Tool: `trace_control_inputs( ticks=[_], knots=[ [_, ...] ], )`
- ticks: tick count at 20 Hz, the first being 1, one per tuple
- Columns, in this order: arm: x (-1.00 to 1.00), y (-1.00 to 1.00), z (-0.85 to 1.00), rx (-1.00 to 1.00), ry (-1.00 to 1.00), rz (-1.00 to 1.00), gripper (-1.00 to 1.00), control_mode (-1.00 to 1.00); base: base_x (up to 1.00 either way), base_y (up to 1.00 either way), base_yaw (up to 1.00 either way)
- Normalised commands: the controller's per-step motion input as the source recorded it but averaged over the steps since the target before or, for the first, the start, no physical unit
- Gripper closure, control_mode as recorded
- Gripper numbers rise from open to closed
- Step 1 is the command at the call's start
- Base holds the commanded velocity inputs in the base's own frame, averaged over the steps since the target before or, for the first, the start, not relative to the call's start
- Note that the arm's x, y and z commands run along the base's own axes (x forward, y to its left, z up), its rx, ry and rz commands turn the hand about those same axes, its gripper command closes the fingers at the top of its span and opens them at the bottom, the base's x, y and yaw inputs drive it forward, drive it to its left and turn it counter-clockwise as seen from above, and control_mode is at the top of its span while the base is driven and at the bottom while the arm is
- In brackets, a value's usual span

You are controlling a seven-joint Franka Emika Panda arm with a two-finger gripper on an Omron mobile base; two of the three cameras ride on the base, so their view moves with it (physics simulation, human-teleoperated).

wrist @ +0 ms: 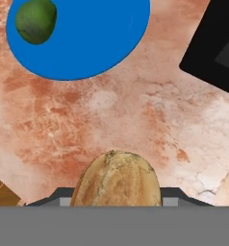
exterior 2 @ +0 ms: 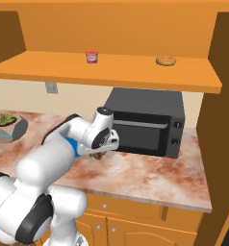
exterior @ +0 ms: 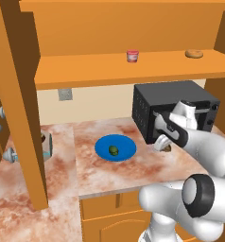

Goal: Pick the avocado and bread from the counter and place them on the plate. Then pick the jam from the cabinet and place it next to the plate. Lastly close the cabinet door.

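The dark green avocado lies on the blue plate in the middle of the counter. To the plate's right, in front of the microwave, my gripper is shut on the brown speckled bread, held just over the marbled counter. The pinkish-red jam stands on the shelf of the open cabinet. The cabinet door stands open at the left.
A black microwave stands on the counter right behind the gripper. A tan doughnut-shaped roll lies on the shelf's right end. A small planter sits on the counter at the left.
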Motion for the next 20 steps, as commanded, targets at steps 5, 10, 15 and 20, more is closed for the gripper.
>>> trace_control_inputs(
  ticks=[5,10,15,20],
  knots=[
    [0.00,0.20,0.20,0.03,0.03,0.00,1.00,-1.00,0.00,0.00,0.00],
    [0.06,0.23,0.05,0.02,0.00,0.00,1.00,-1.00,0.00,0.00,0.00],
    [0.16,0.33,0.05,0.00,0.00,0.00,1.00,-1.00,0.00,0.00,0.00],
    [0.22,0.31,0.02,0.00,0.00,0.00,1.00,-1.00,0.00,0.00,0.00]
  ],
)
